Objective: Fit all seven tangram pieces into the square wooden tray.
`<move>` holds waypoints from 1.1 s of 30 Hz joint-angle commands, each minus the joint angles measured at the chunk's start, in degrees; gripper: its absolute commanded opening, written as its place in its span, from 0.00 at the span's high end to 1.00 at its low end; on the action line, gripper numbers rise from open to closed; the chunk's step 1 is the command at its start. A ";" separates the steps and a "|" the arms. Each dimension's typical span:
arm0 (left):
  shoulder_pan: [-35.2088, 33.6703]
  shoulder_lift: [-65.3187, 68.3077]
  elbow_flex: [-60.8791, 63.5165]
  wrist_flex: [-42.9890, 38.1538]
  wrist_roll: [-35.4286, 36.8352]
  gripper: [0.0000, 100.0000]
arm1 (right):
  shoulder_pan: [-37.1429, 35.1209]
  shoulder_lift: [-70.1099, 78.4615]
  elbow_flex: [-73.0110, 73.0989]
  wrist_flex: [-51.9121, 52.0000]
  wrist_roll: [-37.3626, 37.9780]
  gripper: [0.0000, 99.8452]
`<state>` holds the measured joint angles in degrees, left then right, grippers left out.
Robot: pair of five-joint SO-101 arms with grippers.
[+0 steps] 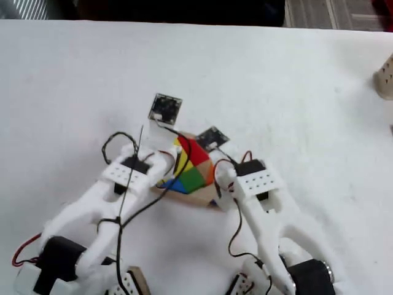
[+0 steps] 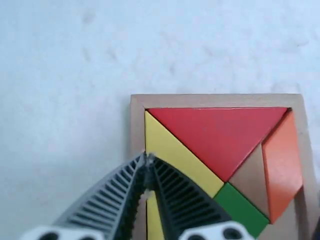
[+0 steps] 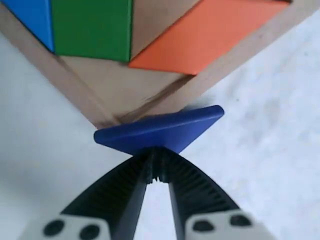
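The square wooden tray (image 1: pixel 184 195) lies between my two arms, with red, yellow, green, blue and orange pieces in it. My left gripper (image 2: pixel 148 161) is shut, its tips resting on the yellow triangle (image 2: pixel 175 155) close to the tray's rim (image 2: pixel 215 100), beside the big red triangle (image 2: pixel 215 135). Just outside a corner of the tray, my right gripper (image 3: pixel 157 156) is shut on the dark blue triangle (image 3: pixel 160 129). A bare wooden triangular gap (image 3: pixel 115 85) sits inside that corner, next to the green square (image 3: pixel 92 25) and the orange parallelogram (image 3: pixel 210 32).
White tabletop surrounds the tray on all sides. Two small black camera boards (image 1: pixel 165 108) hang over the tray's far side. A perforated wooden object (image 1: pixel 385 77) stands at the far right edge. Cables run along both arms.
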<state>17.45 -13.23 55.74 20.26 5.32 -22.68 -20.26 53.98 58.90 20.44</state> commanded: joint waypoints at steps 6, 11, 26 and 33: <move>-0.04 0.04 -2.73 -1.32 -0.53 0.98 | -5.41 -1.10 -3.43 0.31 -2.99 0.98; -3.74 -0.31 -3.25 -1.49 -0.53 0.98 | -7.16 -1.01 -4.66 0.04 -5.98 0.98; -4.70 -0.22 -3.25 -1.76 -0.53 0.98 | -6.90 -1.63 -9.05 0.13 -5.98 0.98; -3.56 -0.57 -2.99 -1.76 -0.62 0.98 | 5.49 -1.71 -20.48 13.58 -7.03 0.98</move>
<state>13.05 -13.23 55.74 20.26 5.32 -24.35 -20.18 38.86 68.40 14.81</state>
